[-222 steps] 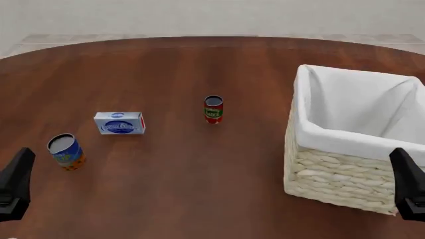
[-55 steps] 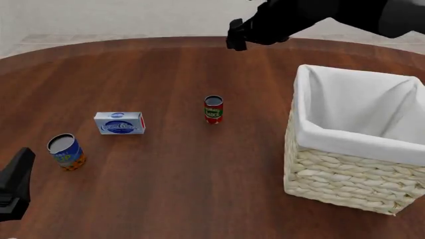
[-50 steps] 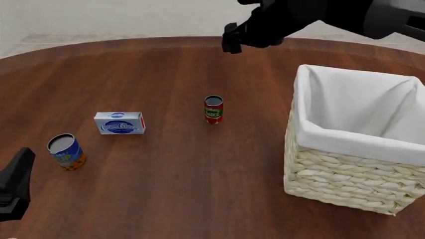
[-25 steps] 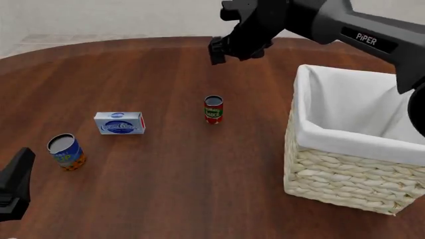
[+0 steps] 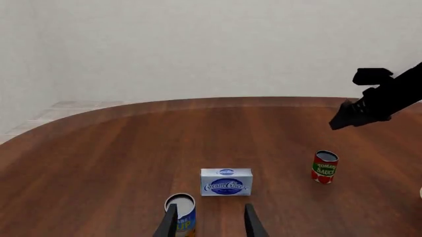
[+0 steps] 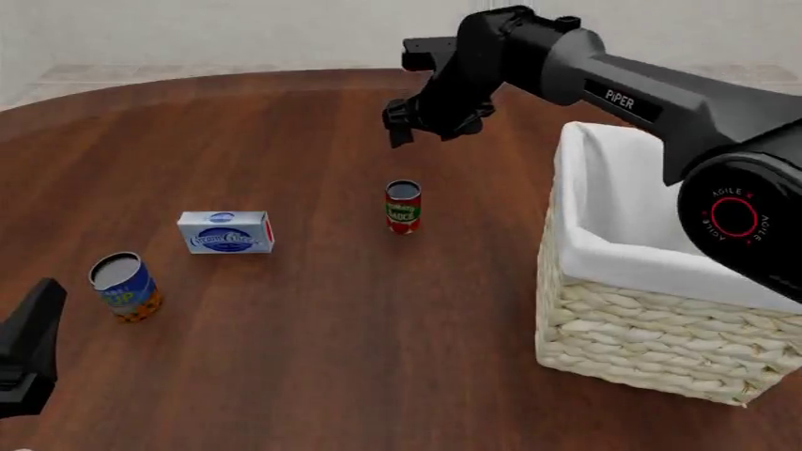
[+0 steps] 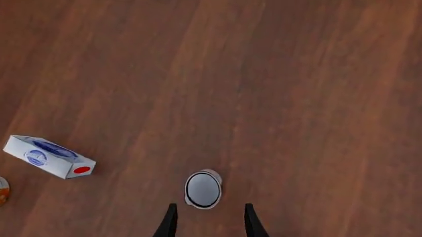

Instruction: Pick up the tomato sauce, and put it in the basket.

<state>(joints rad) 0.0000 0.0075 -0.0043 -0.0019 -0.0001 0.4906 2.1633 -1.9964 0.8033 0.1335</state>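
The tomato sauce (image 6: 403, 206), a slim red can with a green band and grey top, stands upright mid-table. It also shows in the left wrist view (image 5: 324, 167) and, top-down, in the right wrist view (image 7: 202, 189). My right gripper (image 6: 401, 123) hangs open in the air above and a little beyond the can, pointing down; its fingertips (image 7: 170, 220) frame the can's top from well above. The cream wicker basket (image 6: 626, 338) with white lining stands at the right. My left gripper (image 6: 25, 352) rests open and empty at the near left edge.
A blue-and-white box (image 6: 225, 232) lies left of the tomato sauce. A blue-and-orange can (image 6: 124, 286) stands near the left gripper, just ahead of its fingers (image 5: 173, 223). The right arm (image 6: 626, 89) reaches over the table past the basket's far left corner.
My right arm has swung from high at the back down and left, coming in over the tomato sauce. The can, box, basket and left gripper have not moved.
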